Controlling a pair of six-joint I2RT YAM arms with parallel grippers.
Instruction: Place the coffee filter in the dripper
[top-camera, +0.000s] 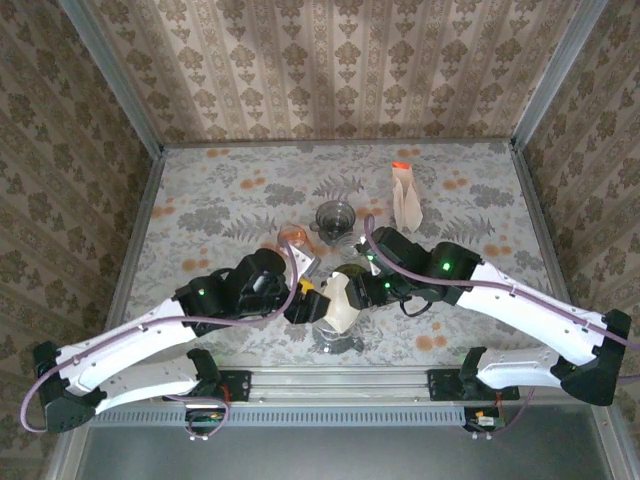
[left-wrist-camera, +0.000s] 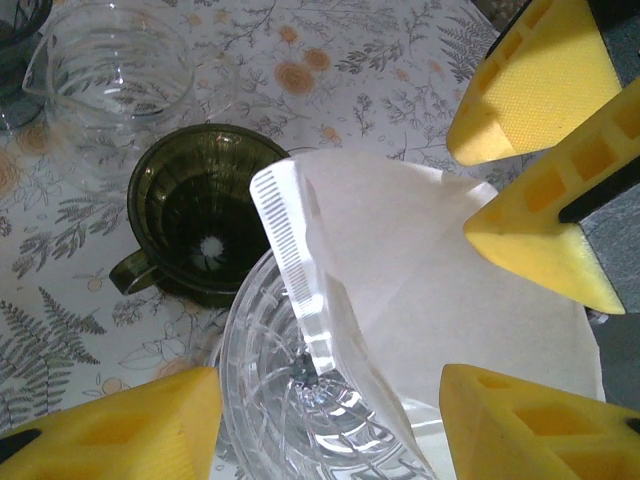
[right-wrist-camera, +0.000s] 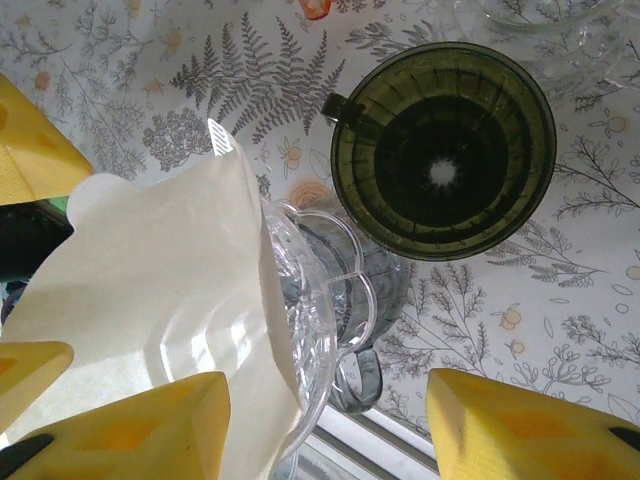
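Coffee filter (left-wrist-camera: 430, 290) white; dripper (left-wrist-camera: 270, 400) clear ribbed glass; cup (left-wrist-camera: 200, 210) beside dripper dark green; fingers (right-wrist-camera: 150, 430) yellow; bench (left-wrist-camera: 380, 60) grey-fern, orange-flower print.

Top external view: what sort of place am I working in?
Likely a staged test booth, not a real kitchen: wallpapered panels in metal framing, a floral-patterned table, and pour-over gear such as a clear dripper and paper coffee filter.

Floral table (top-camera: 220, 190) carries green cup (right-wrist-camera: 470, 130), clear dripper (left-wrist-camera: 270, 400), glass jug (left-wrist-camera: 110, 70), filter pack (top-camera: 405, 197).

One green cup (right-wrist-camera: 445, 150), one clear glass dripper (left-wrist-camera: 285, 420). One paper filter (left-wrist-camera: 430, 290). One clear glass jug (left-wrist-camera: 110, 70). One tan pack (top-camera: 406, 200), orange-topped.
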